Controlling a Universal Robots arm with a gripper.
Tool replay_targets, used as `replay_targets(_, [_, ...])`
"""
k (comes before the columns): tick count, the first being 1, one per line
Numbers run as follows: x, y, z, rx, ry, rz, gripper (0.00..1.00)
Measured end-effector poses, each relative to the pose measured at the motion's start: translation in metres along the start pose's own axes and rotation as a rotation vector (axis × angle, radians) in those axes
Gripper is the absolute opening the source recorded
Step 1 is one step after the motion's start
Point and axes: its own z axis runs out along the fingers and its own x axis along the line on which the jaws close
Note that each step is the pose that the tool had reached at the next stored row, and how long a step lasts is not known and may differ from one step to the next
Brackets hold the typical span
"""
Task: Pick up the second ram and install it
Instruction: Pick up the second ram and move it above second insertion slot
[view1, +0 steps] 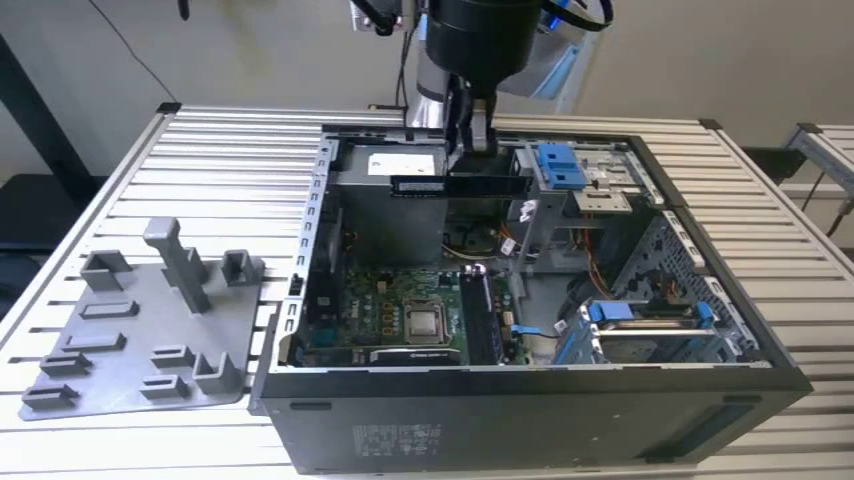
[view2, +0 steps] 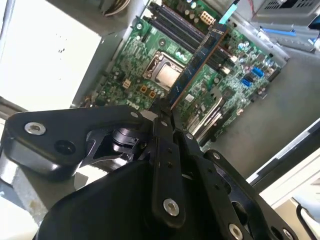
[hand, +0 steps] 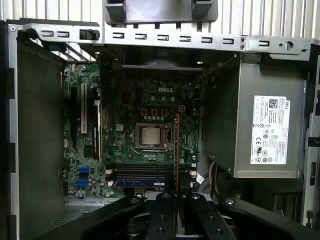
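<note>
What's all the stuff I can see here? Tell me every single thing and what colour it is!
table: one, silver slats, under everything
holder tray: one, grey, on the table, on the exterior view's left of the case
computer case: one, black, open side up, on the table
circuit board: one, green, on the floor of the case
processor: one, silver square, on the circuit board
power box: one, grey with a white label, inside the case beside the circuit board
brackets: two, blue, inside the case toward the exterior view's right
second ram: one, dark strip, held in the air over the open case
arm: one, black, above the case
pincer: one, black, shut on the second ram
</note>
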Motion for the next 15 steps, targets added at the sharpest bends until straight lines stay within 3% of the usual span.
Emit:
replay_targets(10, [0.0003, -0.0416, -0.0004, -0.0001, 0.0001, 0.000, 0.14])
replay_targets(15, [0.0002, -0.0444, -0.0004, 0.0000, 0.0001, 0.000, 0.14])
